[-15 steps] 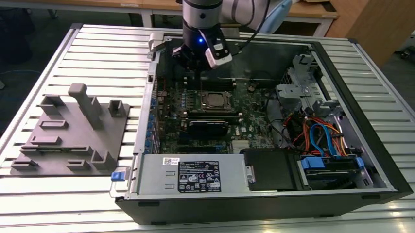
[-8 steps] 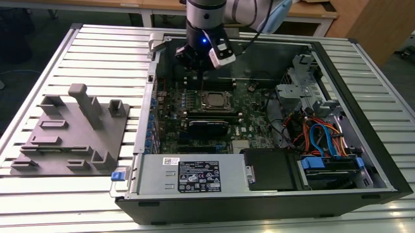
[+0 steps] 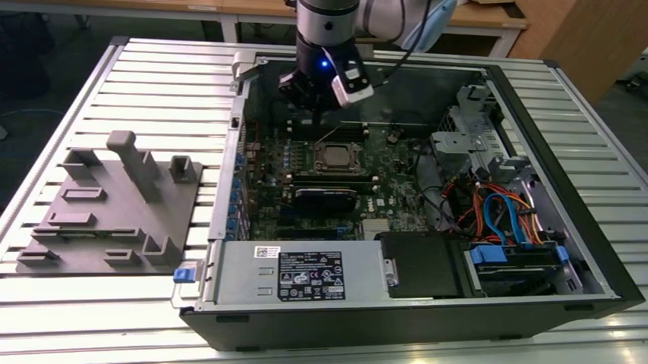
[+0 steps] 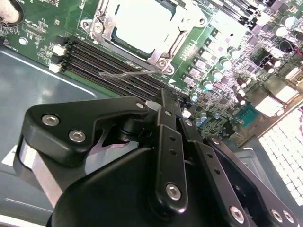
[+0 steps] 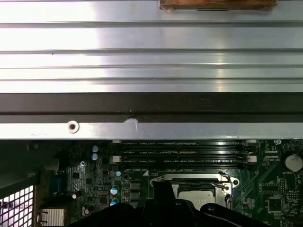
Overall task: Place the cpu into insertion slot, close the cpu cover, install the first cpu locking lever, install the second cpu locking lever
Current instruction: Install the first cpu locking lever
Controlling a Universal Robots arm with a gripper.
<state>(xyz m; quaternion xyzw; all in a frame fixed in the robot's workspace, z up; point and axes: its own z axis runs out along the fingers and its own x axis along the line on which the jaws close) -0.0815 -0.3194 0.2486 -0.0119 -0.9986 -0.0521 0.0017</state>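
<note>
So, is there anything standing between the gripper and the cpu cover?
Only one thing: in the second wrist view a thin metal lever juts out over the memory slots, between the gripper and the cpu cover. Otherwise the gap looks free.

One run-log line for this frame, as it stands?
cpu: seated | cpu cover: down over it | locking lever: raised, unlatched | claw: above memory slots, beside lever

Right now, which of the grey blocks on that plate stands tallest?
The narrow post toward the far side of the plate; it rises well above the short blocks around it.
</note>
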